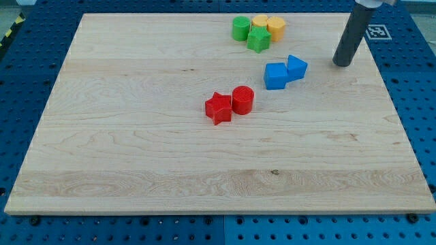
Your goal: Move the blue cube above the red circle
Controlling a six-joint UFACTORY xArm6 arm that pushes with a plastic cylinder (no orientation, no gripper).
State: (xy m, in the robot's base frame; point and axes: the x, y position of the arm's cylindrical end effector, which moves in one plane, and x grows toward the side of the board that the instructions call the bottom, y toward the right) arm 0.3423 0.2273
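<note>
A blue cube (275, 75) lies right of the board's centre, toward the view's top. A second blue block (296, 67) touches its right side. The red circle (243, 100), a short red cylinder, stands near the middle, below and left of the blue cube, with a clear gap between them. A red star-shaped block (219, 107) touches the cylinder's left side. My tip (341, 64) rests on the board at the view's upper right, right of both blue blocks and apart from them.
A cluster at the view's top holds a green cylinder (240, 28), a green star-shaped block (258, 39), a yellow block (259, 22) and a yellow cylinder (276, 27). The wooden board (136, 136) lies on a blue perforated table.
</note>
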